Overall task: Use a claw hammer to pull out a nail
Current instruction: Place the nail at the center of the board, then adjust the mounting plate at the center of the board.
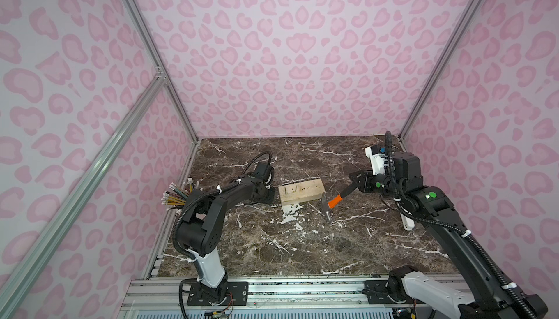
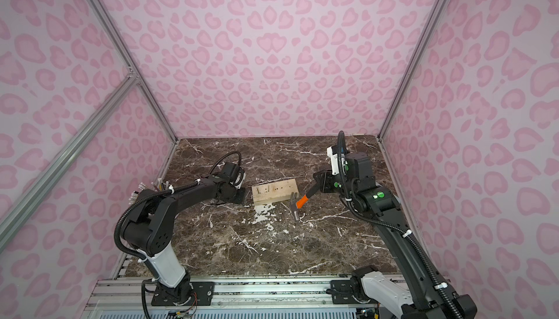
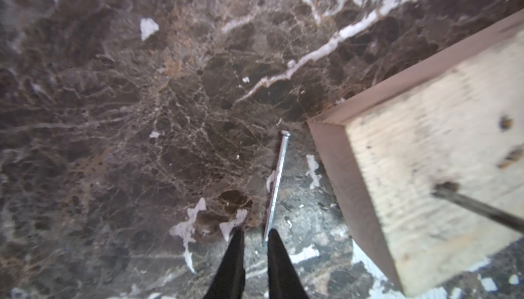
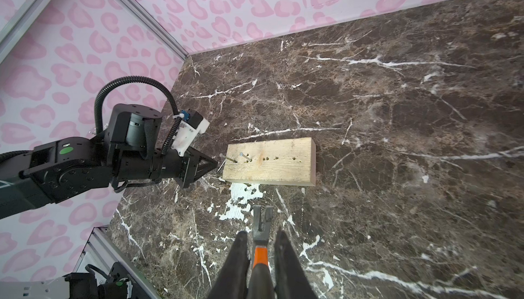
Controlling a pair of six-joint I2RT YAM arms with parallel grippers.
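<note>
Right wrist: nearest the lens, the right gripper [image 4: 261, 233] is clamped on the claw hammer [image 4: 261, 255], gripping its black shaft behind the orange collar. The head stops short of the wood block [image 4: 269, 161], off its long side. Two standing nails [image 4: 245, 157] sit at the block's end nearest the left gripper [image 4: 216, 164].

Left wrist only: left fingers [image 3: 234, 260] slightly apart, nothing clamped. A loose nail [image 3: 276, 187] ends at one fingertip, just beside the block's corner.

Both top views: hammer [image 1: 332, 203] whole, head just off the block's other end. Left finger gap unreadable.

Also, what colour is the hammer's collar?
Orange; the collar shows best in the right wrist view.
</note>
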